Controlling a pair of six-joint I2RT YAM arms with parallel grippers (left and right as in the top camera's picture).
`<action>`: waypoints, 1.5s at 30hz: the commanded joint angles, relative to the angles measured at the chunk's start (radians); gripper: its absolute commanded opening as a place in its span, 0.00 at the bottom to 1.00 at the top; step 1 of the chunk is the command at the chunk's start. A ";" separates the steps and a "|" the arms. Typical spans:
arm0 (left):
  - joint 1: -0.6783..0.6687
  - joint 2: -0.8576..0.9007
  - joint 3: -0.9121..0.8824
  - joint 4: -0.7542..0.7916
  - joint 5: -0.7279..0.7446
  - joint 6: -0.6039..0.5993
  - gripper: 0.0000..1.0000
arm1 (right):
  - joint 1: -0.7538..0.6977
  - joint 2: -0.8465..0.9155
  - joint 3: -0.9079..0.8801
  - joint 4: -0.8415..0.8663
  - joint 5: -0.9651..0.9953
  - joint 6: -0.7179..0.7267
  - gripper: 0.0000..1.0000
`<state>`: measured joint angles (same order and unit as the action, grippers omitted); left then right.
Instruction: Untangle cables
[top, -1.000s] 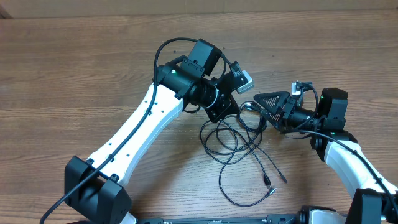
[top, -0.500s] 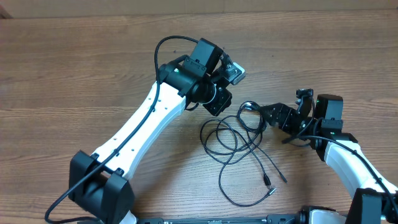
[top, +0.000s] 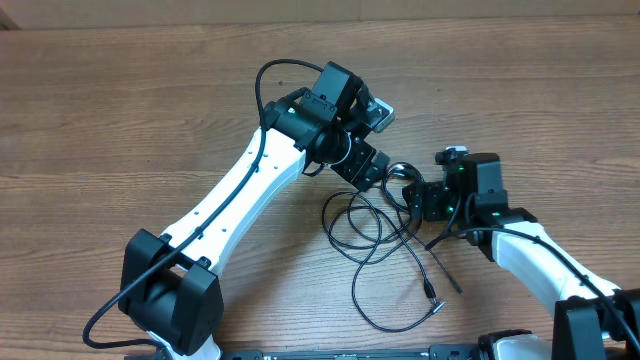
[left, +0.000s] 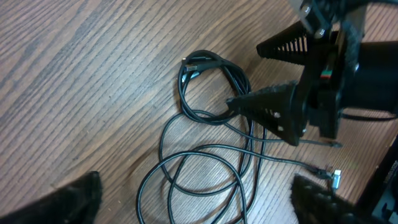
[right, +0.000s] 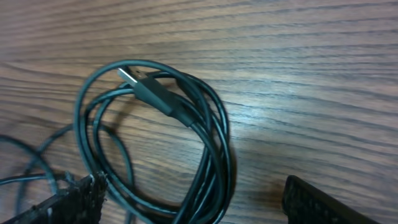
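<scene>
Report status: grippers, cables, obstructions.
Left gripper open, empty. Right gripper open at coiled end. Thin black cables tangled on wooden table. No obstruction seen.

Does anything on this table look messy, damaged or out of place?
Only the cables: thin black cords lie in overlapping loops in the middle, a USB plug resting across one tight coil. Nothing looks spilled or broken.
</scene>
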<state>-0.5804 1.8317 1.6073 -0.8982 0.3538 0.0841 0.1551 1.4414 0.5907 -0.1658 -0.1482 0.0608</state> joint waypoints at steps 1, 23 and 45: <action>0.003 0.012 0.010 0.002 -0.006 -0.003 1.00 | 0.015 0.031 0.011 0.011 0.126 -0.017 0.83; 0.003 0.012 0.010 -0.019 -0.006 -0.003 1.00 | 0.012 0.096 0.021 0.074 -0.224 -0.009 0.04; 0.003 0.012 0.010 -0.031 -0.006 -0.003 1.00 | -0.343 -0.138 0.027 0.026 -1.036 0.065 0.04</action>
<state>-0.5804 1.8317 1.6073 -0.9287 0.3538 0.0834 -0.1501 1.3220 0.5949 -0.1493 -0.9852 0.1272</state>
